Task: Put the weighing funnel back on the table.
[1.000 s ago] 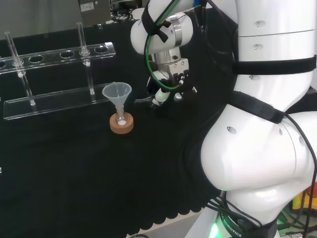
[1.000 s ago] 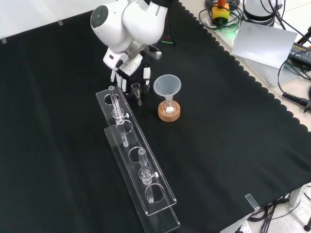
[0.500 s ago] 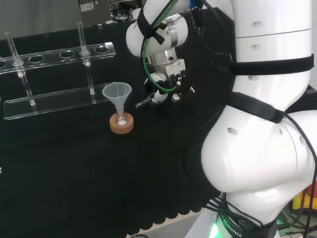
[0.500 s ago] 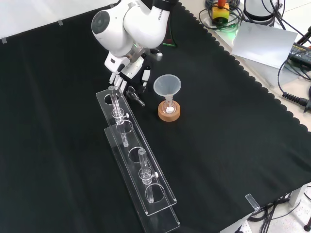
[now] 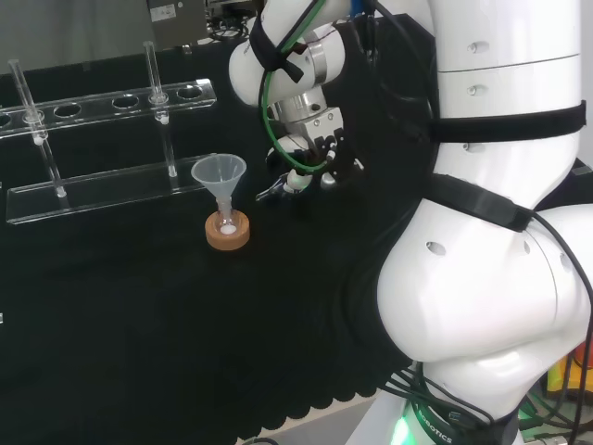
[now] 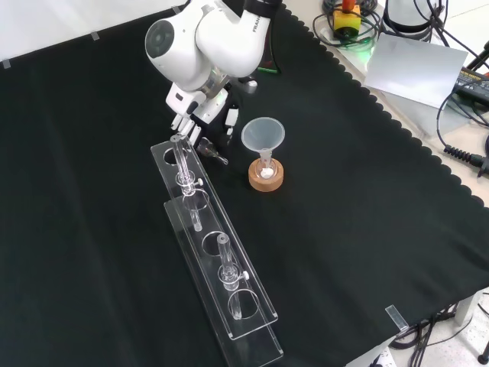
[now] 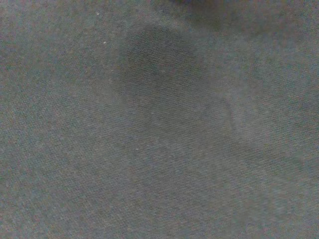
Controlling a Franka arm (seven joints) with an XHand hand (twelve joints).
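My hand (image 6: 205,122) hangs low over the black cloth, just past the far end of the clear tube rack (image 6: 210,245) in the front view. Its fingers are curled on the small clear weighing funnel (image 6: 212,153), which is tilted with its stem pointing toward the big funnel. In the head view the hand (image 5: 308,165) is to the right of the big funnel, and the weighing funnel (image 5: 271,193) sticks out of the fingers to the left, close to the cloth. I cannot tell whether it touches the cloth. The wrist view shows dark cloth with a shadow on it.
The big funnel (image 6: 263,136) stands in a small flask on a cork ring (image 6: 266,177), close beside the hand. The two-tier clear rack holds a few glass tubes (image 6: 182,160). The arm's white links (image 5: 491,232) stand at the head view's right.
The hand has turned and sunk a little toward the cloth. The weighing funnel in it has gone from nearly upright to tilted and lower.
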